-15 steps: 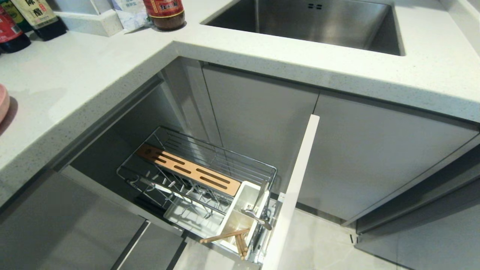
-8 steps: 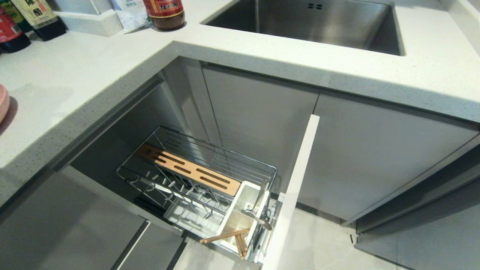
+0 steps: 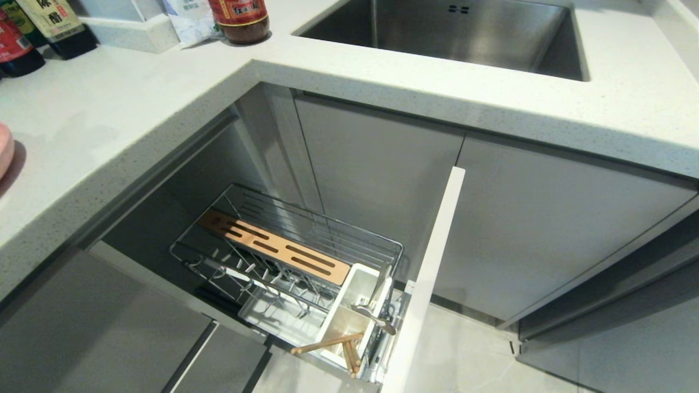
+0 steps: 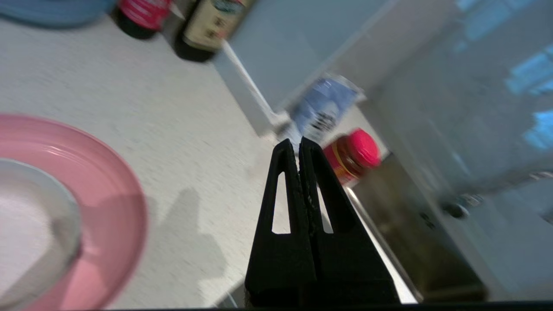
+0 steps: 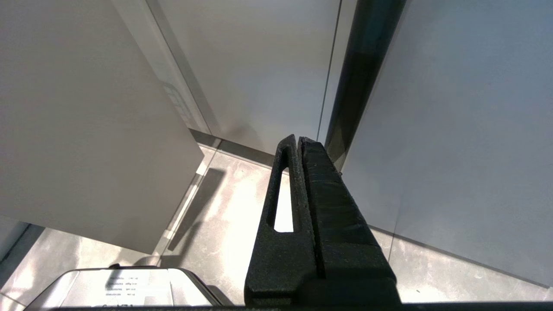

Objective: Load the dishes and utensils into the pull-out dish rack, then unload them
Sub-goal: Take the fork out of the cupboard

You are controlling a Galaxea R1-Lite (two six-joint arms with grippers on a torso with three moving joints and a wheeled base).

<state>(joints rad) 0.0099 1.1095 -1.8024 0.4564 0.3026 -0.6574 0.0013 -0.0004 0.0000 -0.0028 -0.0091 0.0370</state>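
Observation:
The pull-out dish rack (image 3: 349,236) stands drawn out below the counter, its white panel front (image 3: 431,262) to the right. In its white utensil cup (image 3: 357,275) lean the wooden chopsticks (image 3: 327,344) and the silver fork (image 3: 374,317). The plate prongs hold nothing. On the counter, at the far left edge of the head view, lies the pink plate (image 3: 4,150). The left wrist view shows that plate (image 4: 108,181) with the cream bowl (image 4: 30,224) on it. My left gripper (image 4: 298,144) hovers over the counter beside the plate, shut and empty. My right gripper (image 5: 298,140) hangs shut by the cabinet doors, over the floor.
Sauce bottles (image 3: 33,27) and a red-lidded jar (image 3: 240,19) stand at the back of the counter, next to a packet (image 3: 188,19). The steel sink (image 3: 464,33) lies behind the rack. A slotted wooden strip (image 3: 273,246) runs along the rack.
A faint shadow on the counter near the plate has shifted. The rack, chopsticks and fork have not moved.

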